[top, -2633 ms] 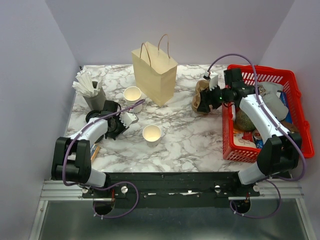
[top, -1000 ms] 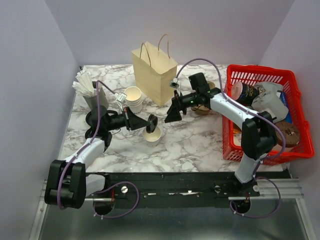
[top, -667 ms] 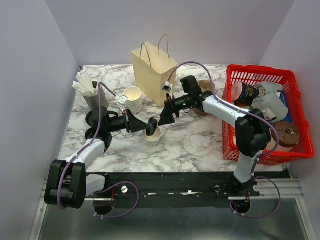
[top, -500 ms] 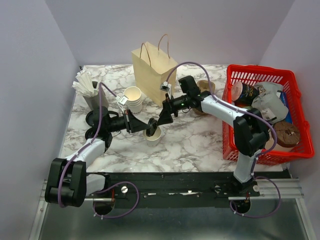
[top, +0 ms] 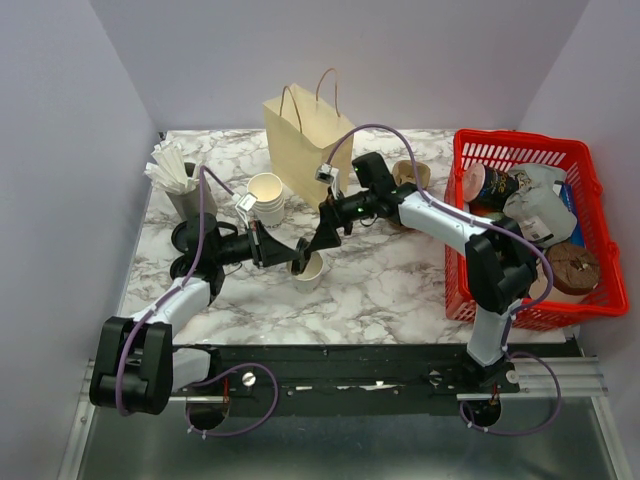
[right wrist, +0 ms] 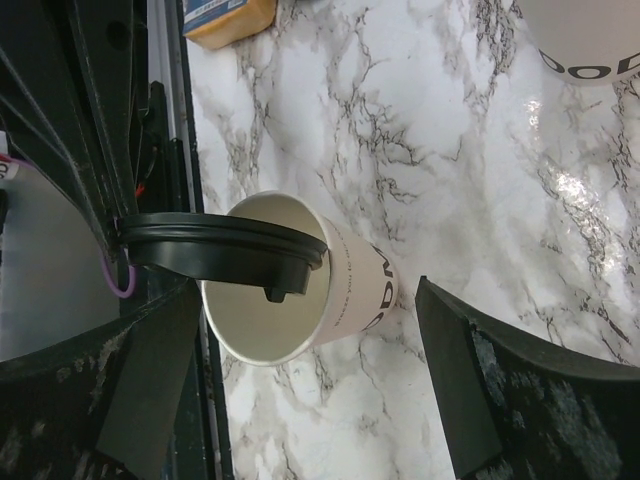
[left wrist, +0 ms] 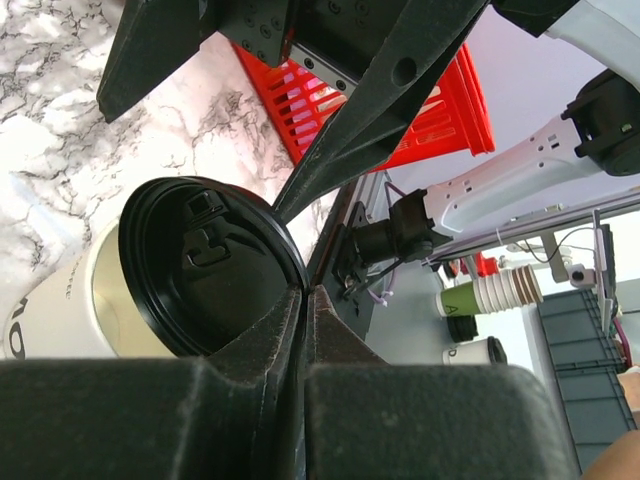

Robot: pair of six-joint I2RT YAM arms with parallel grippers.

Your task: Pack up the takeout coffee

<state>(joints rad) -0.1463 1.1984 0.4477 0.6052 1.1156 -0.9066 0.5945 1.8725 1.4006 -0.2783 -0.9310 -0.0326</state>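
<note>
Left gripper (left wrist: 305, 292) clamps the lid (right wrist: 225, 245) by its rim, holding it partly over the cup (right wrist: 350, 285) mouth, unseated. Right gripper (top: 322, 238) straddles the cup, fingers apart, not touching.

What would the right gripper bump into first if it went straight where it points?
Probably the white paper cup, which sits between the open fingers of the right gripper. The black lid the left gripper holds over it is close, so depth is hard to judge.
</note>
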